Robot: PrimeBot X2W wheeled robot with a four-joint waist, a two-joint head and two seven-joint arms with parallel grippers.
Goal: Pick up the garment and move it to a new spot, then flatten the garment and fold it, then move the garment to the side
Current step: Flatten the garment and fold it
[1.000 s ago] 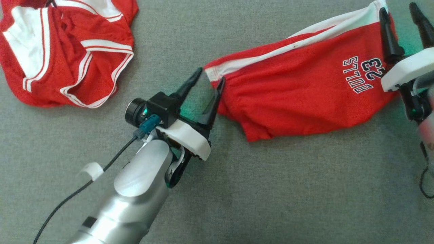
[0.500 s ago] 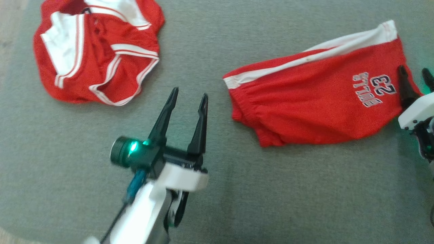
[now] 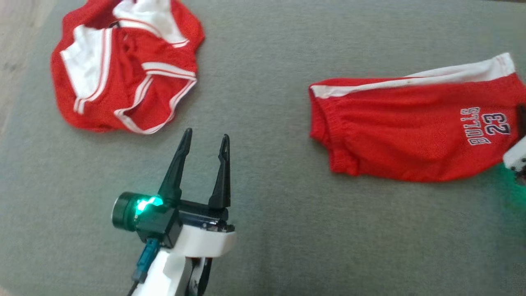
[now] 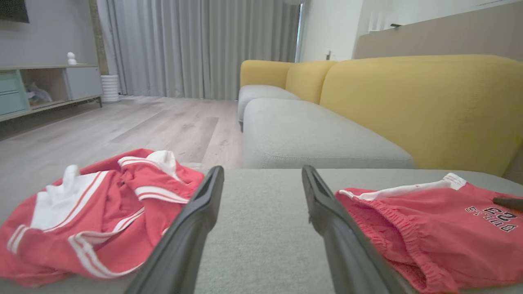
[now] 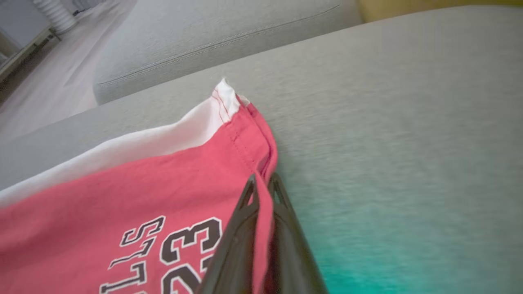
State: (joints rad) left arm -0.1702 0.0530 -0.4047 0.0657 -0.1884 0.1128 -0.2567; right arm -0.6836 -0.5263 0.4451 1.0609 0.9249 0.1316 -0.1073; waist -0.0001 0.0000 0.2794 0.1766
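Observation:
The garment (image 3: 411,135) is red mesh with a white side stripe and "BULLS 23" print, lying folded flat at the right of the grey cushion. My right gripper (image 5: 262,177) is shut on its red hem edge beside the numerals (image 5: 188,245); in the head view it (image 3: 521,119) sits at the far right edge, mostly cut off. My left gripper (image 3: 206,133) stands open over bare cushion, well to the left of the garment's elastic end (image 4: 392,216). The left wrist view shows its fingers (image 4: 262,169) spread with nothing between them.
A second red-and-white cloth (image 3: 123,74) lies crumpled at the far left (image 4: 94,212). The grey cushion (image 3: 287,230) ends at wooden floor (image 3: 16,41) on the left. Another grey seat (image 4: 310,139) and a yellow backrest (image 4: 416,102) lie beyond.
The head camera has shifted. My left gripper stayed open and drew back to the left from the garment's elastic end. My right gripper went from open to shut on the hem.

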